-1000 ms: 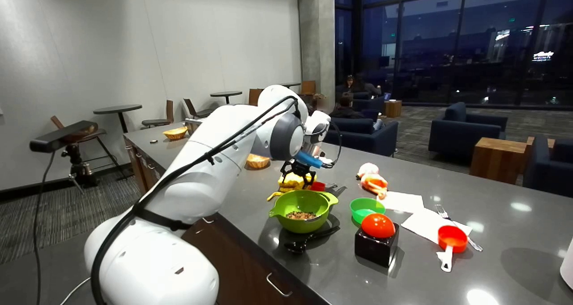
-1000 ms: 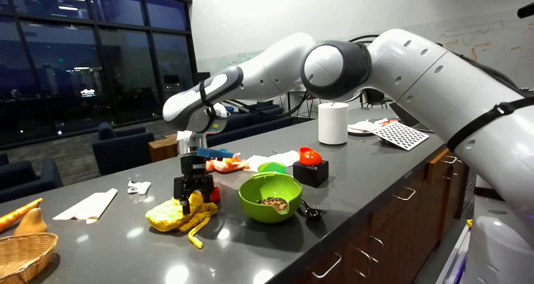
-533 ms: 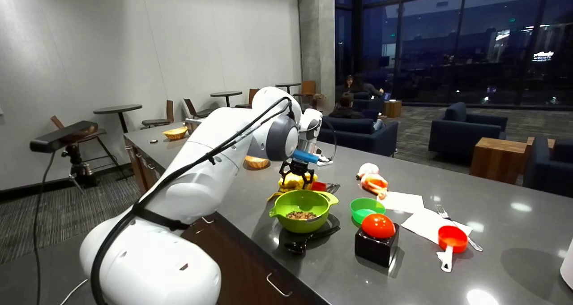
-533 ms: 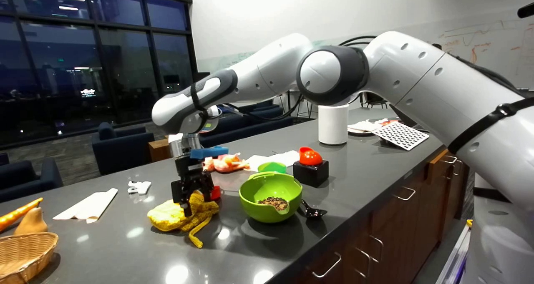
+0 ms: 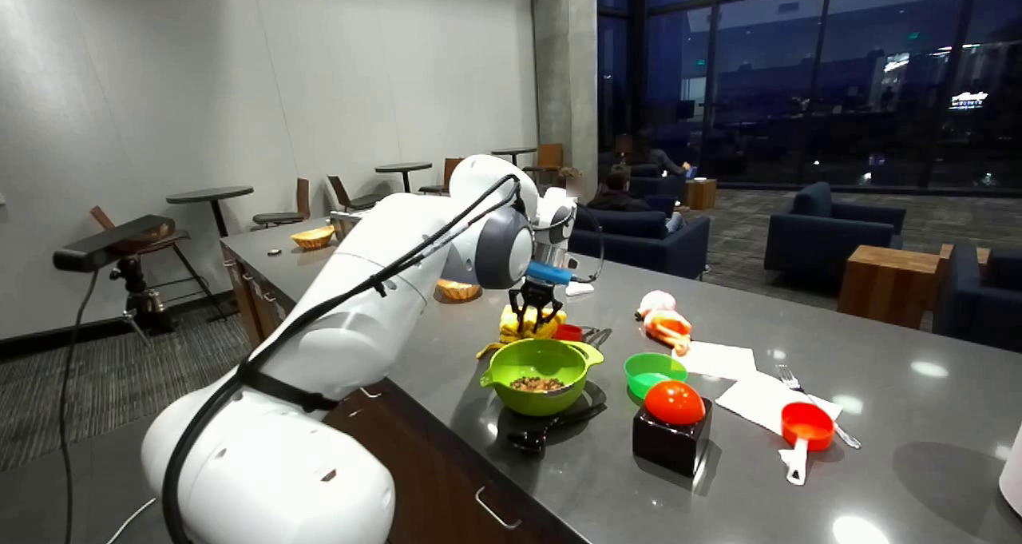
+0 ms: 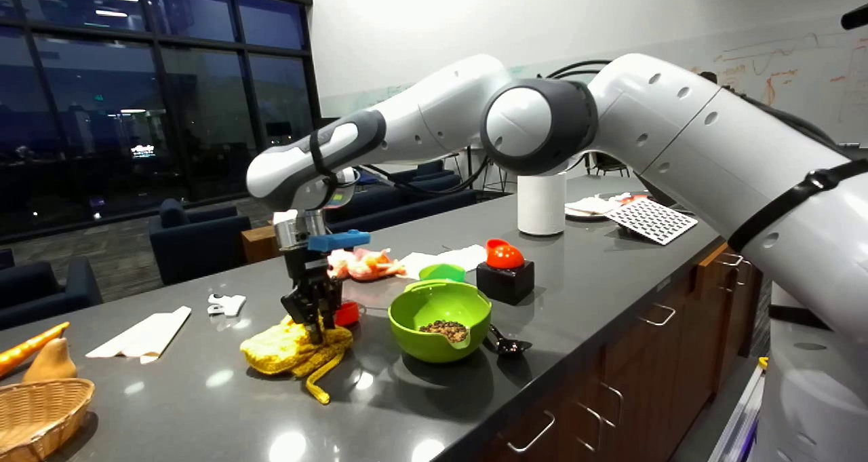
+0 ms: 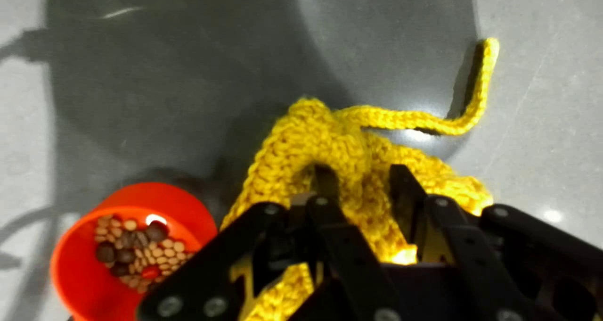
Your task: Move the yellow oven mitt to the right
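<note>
The yellow oven mitt (image 6: pixel 271 350), a knitted mustard-yellow cloth, lies crumpled on the dark counter. Its thin strap (image 7: pixel 483 85) trails over the surface. My gripper (image 7: pixel 363 175) points down into the mitt, one black finger on each side of a raised fold of cloth. Partly drawn together, the jaws have that fold filling the gap between them. Whether they press firmly on it does not show. In both exterior views the gripper (image 5: pixel 533 327) (image 6: pixel 322 332) stands over the mitt, with the fingertips sunk partly into the cloth.
Close beside the mitt stands a red cup (image 7: pixel 174 203) with small pellets inside. A lime-green bowl (image 6: pixel 413 336) is on the same side, a black ladle (image 6: pixel 512 345) and a black box (image 6: pixel 505 282) beyond it. A wicker basket (image 6: pixel 41 408) stands on the opposite side.
Half a second ago the fingers stood wide over the mitt; now they have come closer together around the fold. Earlier, the gripper shifted slightly. The mitt has stayed nearly in place.
</note>
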You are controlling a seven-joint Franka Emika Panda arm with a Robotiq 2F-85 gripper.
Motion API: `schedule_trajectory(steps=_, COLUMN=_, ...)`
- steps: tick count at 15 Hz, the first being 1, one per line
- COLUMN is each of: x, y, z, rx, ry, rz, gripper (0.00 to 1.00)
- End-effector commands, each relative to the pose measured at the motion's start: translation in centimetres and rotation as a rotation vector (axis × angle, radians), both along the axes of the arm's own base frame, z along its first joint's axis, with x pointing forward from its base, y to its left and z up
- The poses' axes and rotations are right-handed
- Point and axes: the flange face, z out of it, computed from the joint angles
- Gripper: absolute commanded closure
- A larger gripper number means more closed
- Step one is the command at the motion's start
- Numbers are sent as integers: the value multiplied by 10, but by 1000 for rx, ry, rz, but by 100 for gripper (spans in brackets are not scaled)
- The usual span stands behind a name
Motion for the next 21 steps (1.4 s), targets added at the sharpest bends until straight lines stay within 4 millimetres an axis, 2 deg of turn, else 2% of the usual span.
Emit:
schedule_trajectory(steps=1, x=4, y=1, z=12, rx=-13, ry=-19, rz=-17, gripper=94)
schedule_trajectory(steps=2, x=5, y=1, z=15, rx=-11, ry=-25, rz=-19, gripper=100)
schedule_trajectory(steps=6, x=9, y=2, z=41, rx=-4, ry=-65, rz=-20, gripper=98)
schedule_trajectory(steps=8, x=11, y=2, z=66, rx=8, ry=-101, rz=-20, gripper=98)
schedule_trajectory(steps=15, x=5, y=-1, z=178, rx=40, ry=-246, rz=-24, gripper=98)
schedule_trajectory(steps=21, x=-20, y=-19, z=272, rx=-6, ry=-342, rz=-54, gripper=98)
